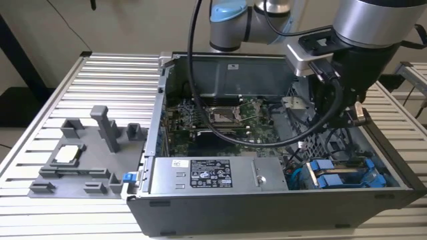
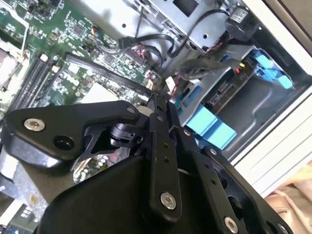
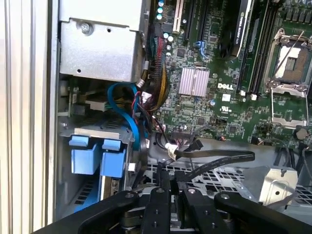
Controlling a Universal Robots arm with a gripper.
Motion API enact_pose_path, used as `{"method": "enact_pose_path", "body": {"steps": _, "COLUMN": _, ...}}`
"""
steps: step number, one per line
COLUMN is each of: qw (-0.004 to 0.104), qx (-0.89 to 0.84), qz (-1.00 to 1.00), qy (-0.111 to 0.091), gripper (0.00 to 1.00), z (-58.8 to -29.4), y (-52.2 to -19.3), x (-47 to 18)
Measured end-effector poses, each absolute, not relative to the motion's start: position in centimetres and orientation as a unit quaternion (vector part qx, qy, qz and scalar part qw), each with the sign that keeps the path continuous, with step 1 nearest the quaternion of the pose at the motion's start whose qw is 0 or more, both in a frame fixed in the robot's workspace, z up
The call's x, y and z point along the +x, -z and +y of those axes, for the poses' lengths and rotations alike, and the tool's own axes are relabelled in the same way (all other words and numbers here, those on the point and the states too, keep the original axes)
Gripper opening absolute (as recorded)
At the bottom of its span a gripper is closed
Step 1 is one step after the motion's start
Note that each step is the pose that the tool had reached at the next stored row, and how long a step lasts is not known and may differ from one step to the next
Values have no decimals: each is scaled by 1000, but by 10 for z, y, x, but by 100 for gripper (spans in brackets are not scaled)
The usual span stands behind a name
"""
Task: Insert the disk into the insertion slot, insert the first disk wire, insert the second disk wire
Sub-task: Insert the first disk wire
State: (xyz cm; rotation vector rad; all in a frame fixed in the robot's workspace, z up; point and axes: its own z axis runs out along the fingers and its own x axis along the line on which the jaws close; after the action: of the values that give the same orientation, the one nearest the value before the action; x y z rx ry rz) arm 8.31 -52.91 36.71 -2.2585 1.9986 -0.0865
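Now: your hand [image 3: 171, 176] is inside the case [image 1: 267, 210], jaws pinched narrow; you can't tell if they grip the black wire [image 3: 219, 157]. Disk [image 1: 341, 176] sits in the slot [image 2: 263, 105], near the hand.

Arm [image 1: 363, 30] reaches into open case [image 1: 267, 210]; blue-framed disk [image 1: 340, 175] in near corner, just beside grey power-supply box [image 1: 213, 175].

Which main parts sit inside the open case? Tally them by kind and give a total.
Motherboard: 1
Grey power-supply box: 1
Blue-framed disk: 1
Processor socket: 1
Total: 4
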Motion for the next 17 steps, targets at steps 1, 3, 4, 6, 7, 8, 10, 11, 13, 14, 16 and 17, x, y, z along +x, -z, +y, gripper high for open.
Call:
{"method": "enact_pose_path", "body": {"steps": 1, "qw": 62, "qx": -747, "qz": 661, "qy": 29, "gripper": 16, "z": -534, "y": -367, "x": 83}}
{"method": "enact_pose_path", "body": {"steps": 3, "qw": 62, "qx": -747, "qz": 661, "qy": 28, "gripper": 16, "z": -542, "y": -367, "x": 84}}
{"method": "enact_pose_path", "body": {"steps": 4, "qw": 62, "qx": -747, "qz": 661, "qy": 28, "gripper": 16, "z": -547, "y": -367, "x": 85}}
{"method": "enact_pose_path", "body": {"steps": 6, "qw": 62, "qx": -747, "qz": 661, "qy": 28, "gripper": 16, "z": -556, "y": -367, "x": 86}}
{"method": "enact_pose_path", "body": {"steps": 7, "qw": 62, "qx": -747, "qz": 661, "qy": 28, "gripper": 16, "z": -561, "y": -366, "x": 87}}
{"method": "enact_pose_path", "body": {"steps": 8, "qw": 62, "qx": -747, "qz": 661, "qy": 28, "gripper": 16, "z": -565, "y": -366, "x": 87}}
{"method": "enact_pose_path", "body": {"steps": 10, "qw": 62, "qx": -747, "qz": 661, "qy": 28, "gripper": 16, "z": -570, "y": -366, "x": 89}}
{"method": "enact_pose_path", "body": {"steps": 11, "qw": 62, "qx": -747, "qz": 661, "qy": 28, "gripper": 16, "z": -571, "y": -365, "x": 92}}
{"method": "enact_pose_path", "body": {"steps": 13, "qw": 59, "qx": -747, "qz": 661, "qy": 25, "gripper": 16, "z": -571, "y": -364, "x": 98}}
{"method": "enact_pose_path", "body": {"steps": 14, "qw": 57, "qx": -747, "qz": 662, "qy": 22, "gripper": 16, "z": -571, "y": -364, "x": 101}}
{"method": "enact_pose_path", "body": {"steps": 16, "qw": 53, "qx": -747, "qz": 662, "qy": 16, "gripper": 16, "z": -571, "y": -363, "x": 108}}
{"method": "enact_pose_path", "body": {"steps": 17, "qw": 51, "qx": -747, "qz": 662, "qy": 14, "gripper": 16, "z": -571, "y": -362, "x": 111}}
